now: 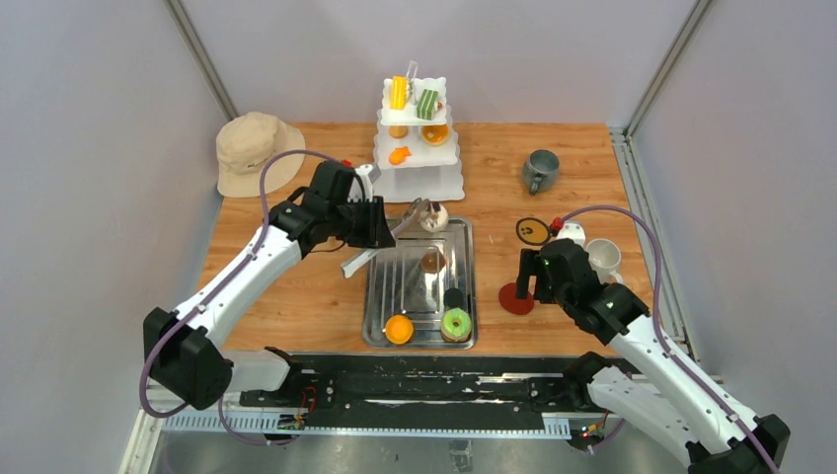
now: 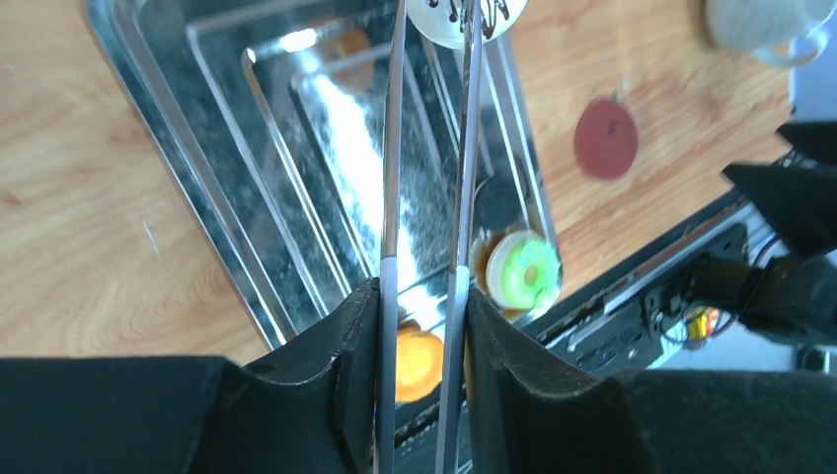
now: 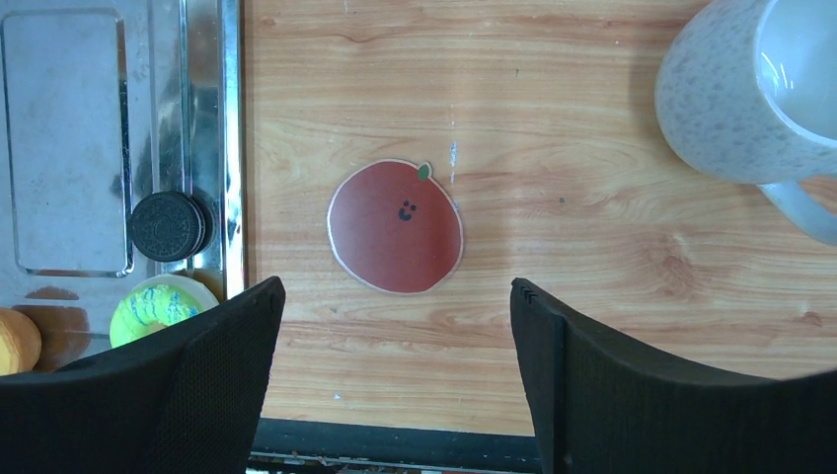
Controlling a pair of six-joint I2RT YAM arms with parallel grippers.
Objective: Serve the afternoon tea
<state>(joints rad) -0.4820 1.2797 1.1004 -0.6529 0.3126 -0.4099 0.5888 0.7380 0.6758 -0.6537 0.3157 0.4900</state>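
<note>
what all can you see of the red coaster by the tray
The red coaster is a flat round disc, dark red with a thin pale edge, a small green leaf at its rim and a tiny black smiley. It lies flat on the wood table, right of the tray and apart from it, nothing on it. The open right pincer hangs over it.

left arm (image 1: 237, 281) and right arm (image 1: 646, 346): white tubular links joined by black housings, each trailed by a purple cable (image 1: 264, 188), both mounted on a black base rail (image 1: 424, 390). right gripper (image 3: 395, 286): broad black fingers (image 3: 188, 395) with finely textured faces; green lamp (image 1: 541, 265) at the wrist.
</note>
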